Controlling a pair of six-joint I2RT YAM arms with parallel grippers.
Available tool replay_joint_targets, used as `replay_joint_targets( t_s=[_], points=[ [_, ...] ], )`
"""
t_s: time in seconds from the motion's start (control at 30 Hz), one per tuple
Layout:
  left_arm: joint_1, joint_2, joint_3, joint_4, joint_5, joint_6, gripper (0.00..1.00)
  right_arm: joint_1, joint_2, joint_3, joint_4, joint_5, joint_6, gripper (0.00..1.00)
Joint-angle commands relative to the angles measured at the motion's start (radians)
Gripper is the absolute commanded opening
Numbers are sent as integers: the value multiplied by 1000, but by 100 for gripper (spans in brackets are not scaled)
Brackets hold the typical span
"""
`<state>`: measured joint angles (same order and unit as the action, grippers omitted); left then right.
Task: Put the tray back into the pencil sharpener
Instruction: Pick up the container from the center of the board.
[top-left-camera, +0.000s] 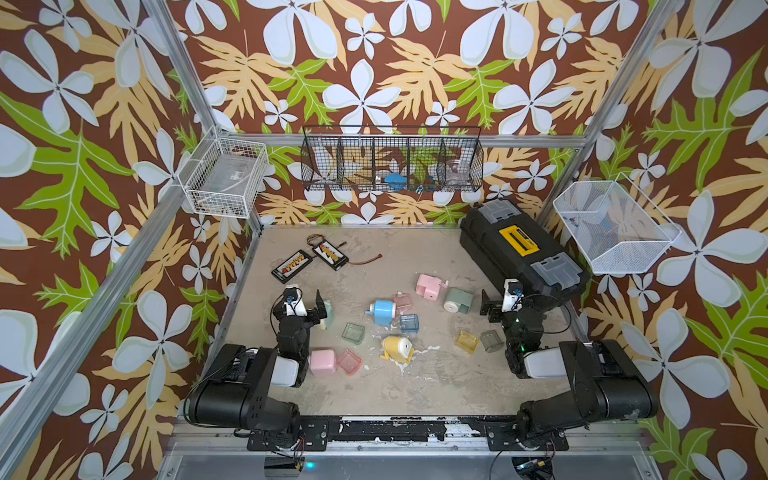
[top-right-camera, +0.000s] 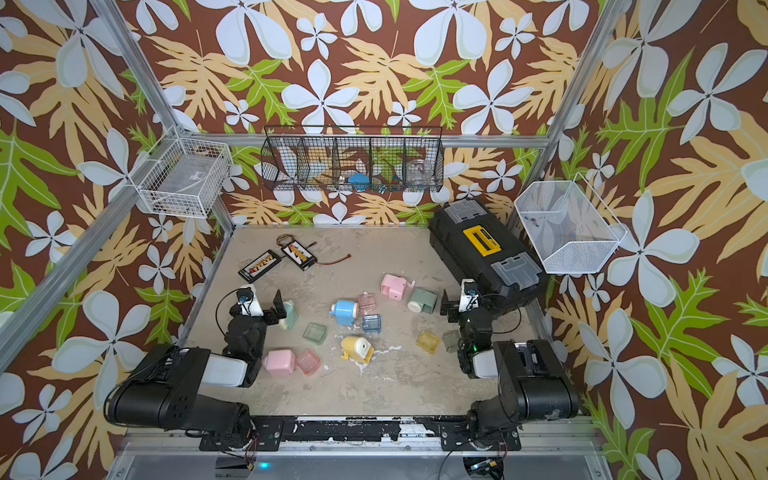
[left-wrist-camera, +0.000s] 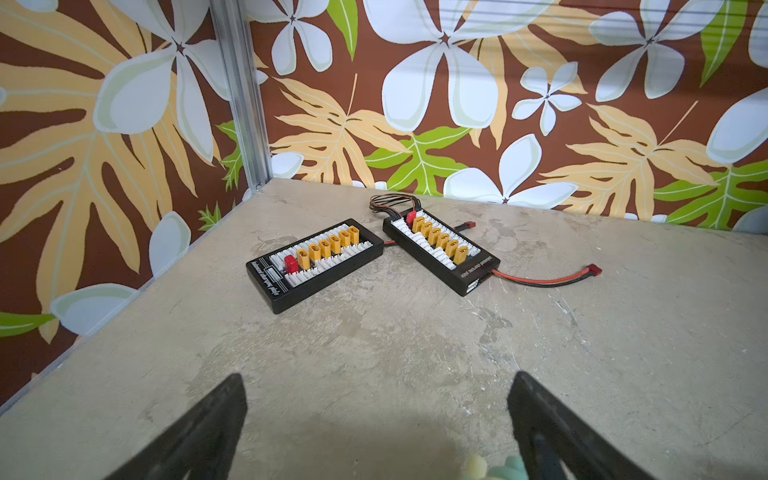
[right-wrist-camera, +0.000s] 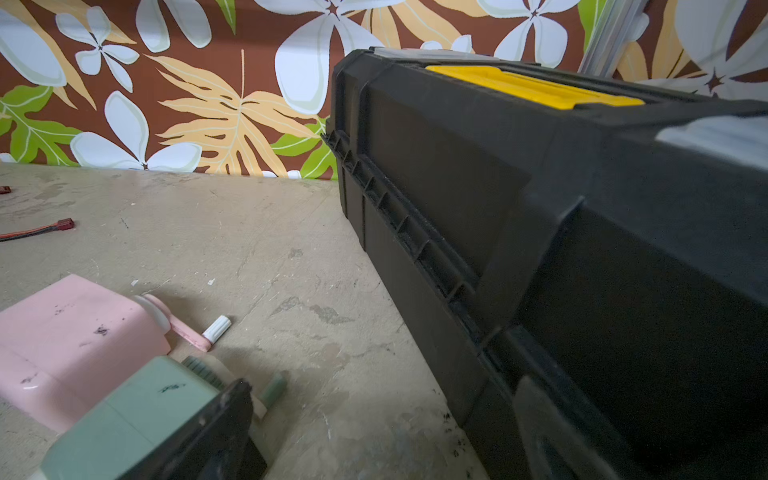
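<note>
Several pencil sharpeners lie scattered on the table: blue (top-left-camera: 384, 309), yellow (top-left-camera: 397, 347), two pink (top-left-camera: 430, 286) (top-left-camera: 322, 362), grey-green (top-left-camera: 458, 300) and a mint one (top-left-camera: 327, 313). Loose clear trays lie among them: blue (top-left-camera: 409, 323), green (top-left-camera: 353, 333), pale pink (top-left-camera: 402, 300), red-pink (top-left-camera: 349, 361), yellow (top-left-camera: 467, 341) and grey (top-left-camera: 490, 340). My left gripper (top-left-camera: 305, 305) (left-wrist-camera: 378, 376) is open and empty, with the mint sharpener (left-wrist-camera: 505, 471) beside one finger. My right gripper (top-left-camera: 500, 305) (right-wrist-camera: 386, 384) is open and empty between the grey-green sharpener (right-wrist-camera: 124, 415) and the toolbox.
A black toolbox (top-left-camera: 523, 253) with a yellow handle fills the back right, close to my right gripper. Two charging boards (top-left-camera: 309, 257) with cables lie at the back left. Wire baskets (top-left-camera: 392, 160) hang on the walls above the table.
</note>
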<state>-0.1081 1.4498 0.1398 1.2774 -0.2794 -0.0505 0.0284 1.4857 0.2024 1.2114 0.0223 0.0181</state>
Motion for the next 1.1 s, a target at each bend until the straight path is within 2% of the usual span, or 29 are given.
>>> replay_joint_targets(
  t_s=[0.0, 0.67, 0.77, 0.9, 1.07],
  points=[
    [0, 1, 5, 30, 11, 11, 100, -2, -2, -1, 14, 14, -1, 100],
    [7, -2, 9, 14, 26, 9, 100, -4, -6, -6, 20, 10, 1, 100],
    [7, -33, 12, -6, -33, -10, 100, -3, -84, -32, 11, 50, 11, 100],
    [7, -177, 24, -142, -64, -25, 100, -2, -306, -17, -203, 90, 46, 100],
    [6, -379, 47, -306, -104, -58, 100, -2, -486, 96, -609, 176, 266, 100]
  ],
)
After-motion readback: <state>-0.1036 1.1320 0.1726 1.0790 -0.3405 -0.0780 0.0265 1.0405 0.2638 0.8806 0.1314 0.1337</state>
